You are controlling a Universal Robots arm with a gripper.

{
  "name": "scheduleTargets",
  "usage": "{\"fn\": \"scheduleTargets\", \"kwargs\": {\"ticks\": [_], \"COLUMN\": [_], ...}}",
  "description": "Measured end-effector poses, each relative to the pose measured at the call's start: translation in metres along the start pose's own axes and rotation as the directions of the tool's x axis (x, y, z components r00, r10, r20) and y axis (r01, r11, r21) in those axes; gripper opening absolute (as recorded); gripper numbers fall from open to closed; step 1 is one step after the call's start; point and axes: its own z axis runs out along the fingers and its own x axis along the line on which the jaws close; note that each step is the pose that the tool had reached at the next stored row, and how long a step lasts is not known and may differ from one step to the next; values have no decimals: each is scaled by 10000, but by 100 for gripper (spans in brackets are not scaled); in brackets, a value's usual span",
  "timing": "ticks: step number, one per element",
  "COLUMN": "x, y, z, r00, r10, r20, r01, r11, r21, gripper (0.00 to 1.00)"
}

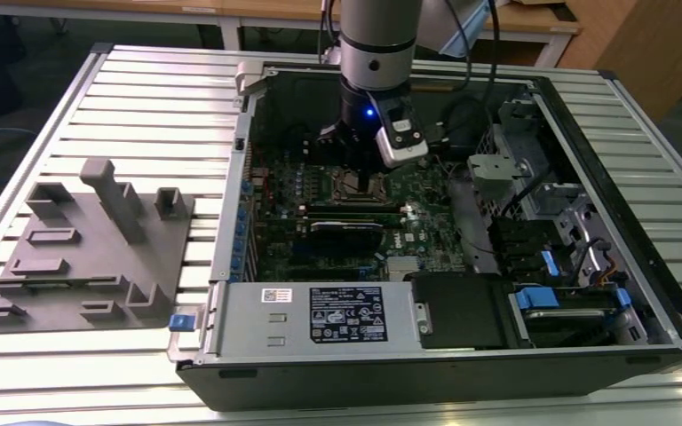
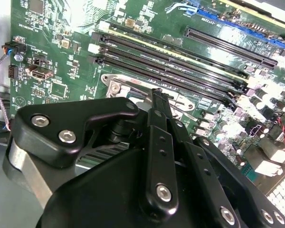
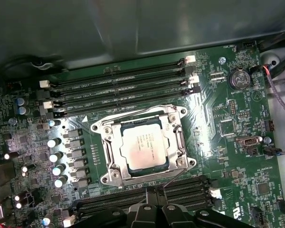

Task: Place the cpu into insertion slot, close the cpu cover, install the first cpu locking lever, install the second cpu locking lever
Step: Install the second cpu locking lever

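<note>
The cpu (image 3: 142, 145), a pale silvery square chip, lies flat in the insertion slot (image 3: 99, 127) on the green board. The cpu cover (image 3: 115, 147), a silvery frame with a square window, lies down over the chip's edges. A thin metal locking lever (image 3: 174, 179) runs slanted along the socket edge nearest the gripper. My gripper (image 3: 155, 202) hovers just beside that edge, its black fingers pressed together with nothing seen between them. In the second wrist view the gripper (image 2: 156, 93) ends close above a socket corner (image 2: 115, 88). In the exterior view the gripper (image 1: 368, 182) reaches down into the open computer case.
Long black memory slots (image 3: 123, 88) flank the socket on both sides. Case walls (image 1: 246, 177), a power supply (image 1: 317, 315) and drive bays (image 1: 554, 266) ring the board. A grey fixture (image 1: 92, 248) sits on the slatted table at the exterior view's left.
</note>
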Motion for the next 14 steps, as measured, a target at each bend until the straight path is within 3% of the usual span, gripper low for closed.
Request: {"fn": "scheduleTargets", "kwargs": {"ticks": [14], "x": [51], "y": [-11], "z": [5], "r00": [10000], "r10": [0], "r20": [2], "r01": [0], "r11": [10000], "r21": [1], "gripper": [11]}}
